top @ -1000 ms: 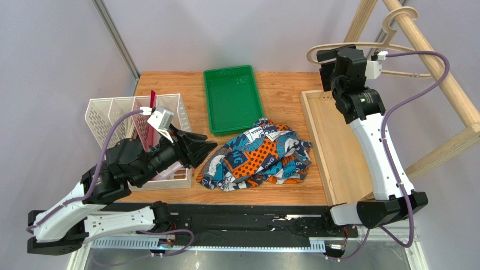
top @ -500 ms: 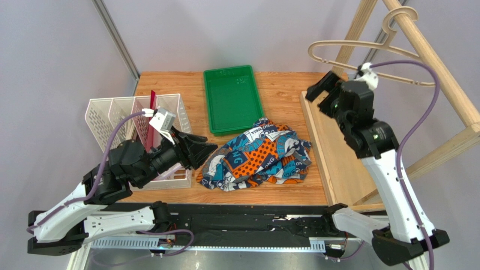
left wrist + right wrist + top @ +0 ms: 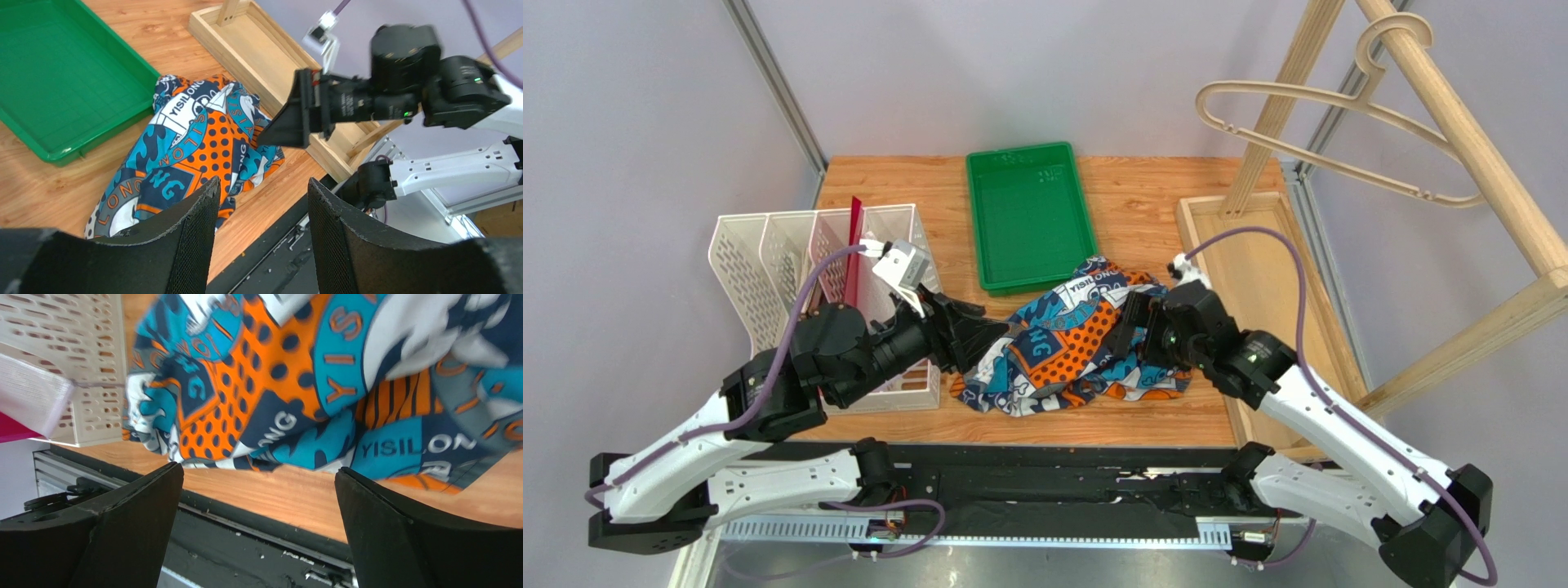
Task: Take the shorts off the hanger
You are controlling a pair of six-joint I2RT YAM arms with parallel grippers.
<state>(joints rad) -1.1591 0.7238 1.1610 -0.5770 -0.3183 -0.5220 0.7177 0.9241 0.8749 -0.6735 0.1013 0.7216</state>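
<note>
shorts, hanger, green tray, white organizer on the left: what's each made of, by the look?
Shorts: soft cloth, matte print; lies crumpled in loose folds.
Hanger: probably light wood, smooth finish; pale tan, grain too fine to see.
Green tray: likely moulded plastic, slight sheen, even colour, gridded floor.
White organizer: likely plastic, matte; thin perforated walls.

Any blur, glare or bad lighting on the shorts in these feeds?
Top external: even light, shorts sharp, no glare. Left wrist: cloth crisp, left gripper dark and soft-edged in the foreground. Right wrist: print slightly soft, white basket blurrier.
</note>
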